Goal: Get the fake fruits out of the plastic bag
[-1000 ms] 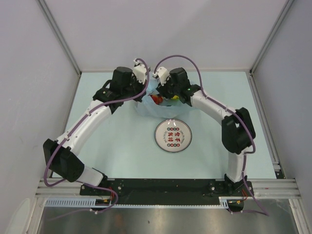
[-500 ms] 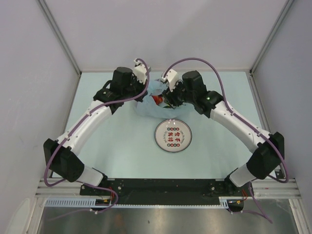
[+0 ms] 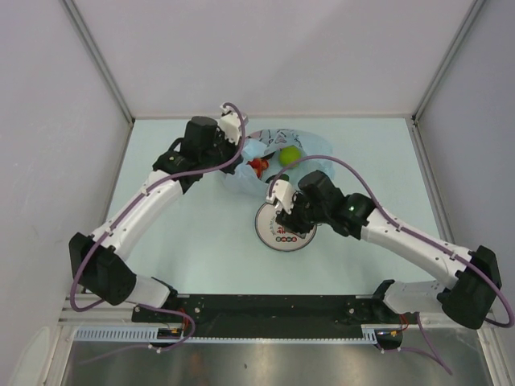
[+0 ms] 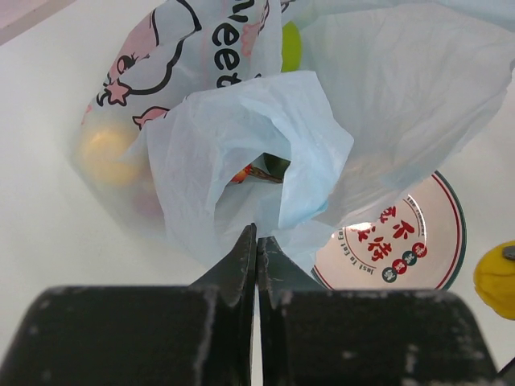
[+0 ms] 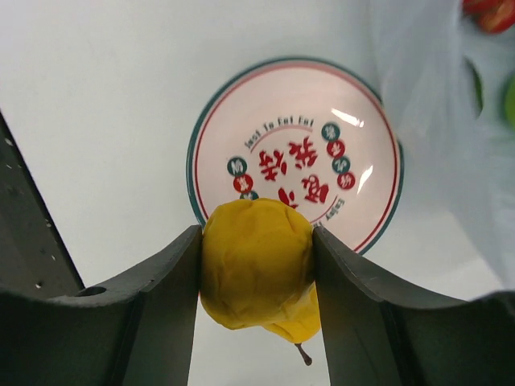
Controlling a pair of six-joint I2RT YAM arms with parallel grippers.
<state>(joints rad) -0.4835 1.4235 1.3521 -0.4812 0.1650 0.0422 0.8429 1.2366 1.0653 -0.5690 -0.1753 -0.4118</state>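
Note:
The light-blue plastic bag (image 3: 310, 145) lies at the back of the table, mouth toward the plate. My left gripper (image 3: 244, 159) is shut on its near edge; the left wrist view shows the tips (image 4: 257, 235) pinching the film (image 4: 241, 129). Inside the bag are a green apple (image 3: 290, 154), red berries (image 3: 259, 166) and an orange-yellow fruit (image 4: 105, 153) that shows through the film. My right gripper (image 5: 257, 273) is shut on a yellow pear-shaped fruit (image 5: 257, 269) with a small stem. It hangs over the near rim of the white plate (image 5: 241, 121).
The round white plate (image 3: 272, 236) with red lettering lies in front of the bag, partly under my right wrist (image 3: 310, 205). Grey walls close off the left, right and back of the table. The bag's loose film (image 5: 451, 161) lies behind the plate.
My right arm has drawn back from the bag toward the plate with the yellow fruit in its jaws. The green apple now shows. My left gripper has stayed on the bag.

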